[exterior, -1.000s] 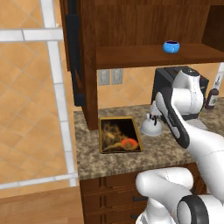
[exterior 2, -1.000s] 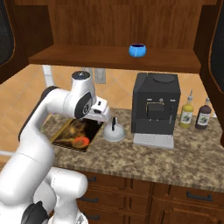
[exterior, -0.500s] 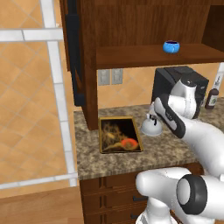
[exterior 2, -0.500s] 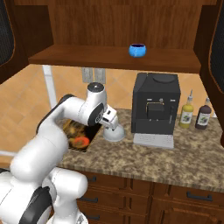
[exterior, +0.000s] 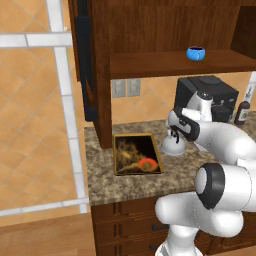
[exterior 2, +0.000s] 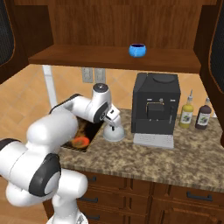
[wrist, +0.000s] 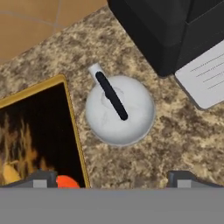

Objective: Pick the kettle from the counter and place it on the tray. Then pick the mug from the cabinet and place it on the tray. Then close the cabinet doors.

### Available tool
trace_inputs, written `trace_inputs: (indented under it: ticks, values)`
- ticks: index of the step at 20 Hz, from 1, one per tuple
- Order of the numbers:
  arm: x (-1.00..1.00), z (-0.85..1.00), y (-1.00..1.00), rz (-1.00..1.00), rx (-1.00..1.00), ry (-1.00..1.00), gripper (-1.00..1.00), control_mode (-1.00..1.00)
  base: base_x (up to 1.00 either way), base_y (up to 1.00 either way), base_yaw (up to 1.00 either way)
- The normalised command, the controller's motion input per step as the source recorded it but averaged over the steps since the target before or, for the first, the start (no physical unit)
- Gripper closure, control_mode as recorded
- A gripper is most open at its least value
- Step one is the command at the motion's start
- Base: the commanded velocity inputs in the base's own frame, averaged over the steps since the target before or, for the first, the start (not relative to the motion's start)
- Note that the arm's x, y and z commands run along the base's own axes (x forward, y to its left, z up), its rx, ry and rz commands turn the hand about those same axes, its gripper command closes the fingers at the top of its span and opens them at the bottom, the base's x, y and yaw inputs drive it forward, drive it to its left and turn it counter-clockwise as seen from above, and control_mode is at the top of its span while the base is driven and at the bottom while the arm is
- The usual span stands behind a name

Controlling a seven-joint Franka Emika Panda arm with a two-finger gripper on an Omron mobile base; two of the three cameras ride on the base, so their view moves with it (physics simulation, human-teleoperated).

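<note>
— Two steps and the doors remain undone, but over the last second we have swung the arm down from above the tray toward the kettle. Our hand now hangs directly over it, fingers spread as wide as they go and holding nothing.

— So the kettle is not gripped yet?

— No. It sits on the speckled granite worktop, just beside the tray's yellowish rim and to the left of the black coffee machine, toward the back edge. We judge the first pickup is about to begin.

— How does it look for grasping?

— Smooth, squat silver-white dome, with a thin black handle arching over its top and running diagonally in the hand view. We would guess the handle is the better hold, since the dome looks slippery and wide.

— And the rest?

— Our blue mug, small and glossy, stands on the dark wooden cabinet shelf above. The tray is flat, with a dark gold pattern and an orange blob.
</note>
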Motion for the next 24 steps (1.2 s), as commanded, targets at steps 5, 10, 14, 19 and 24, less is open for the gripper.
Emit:
trace_inputs:
  ticks: [5, 10, 14, 19, 24]
  values:
    - [0.41, -0.22, -0.17, -0.1, 0.0, 0.0, -1.0, -1.0, 0.0, 0.0, 0.0]
    - [0.26, -0.3, -0.02, -0.02, 0.0, 0.0, -1.0, -1.0, 0.0, 0.0, 0.0]
    - [0.24, -0.21, -0.07, -0.01, 0.0, 0.0, -1.0, -1.0, 0.0, 0.0, 0.0]
    - [0.15, -0.23, -0.08, 0.0, 0.0, 0.0, -1.0, -1.0, 0.0, 0.0, 0.0]
    - [0.19, -0.15, -0.01, 0.0, 0.0, 0.0, -1.0, -1.0, 0.0, 0.0, 0.0]
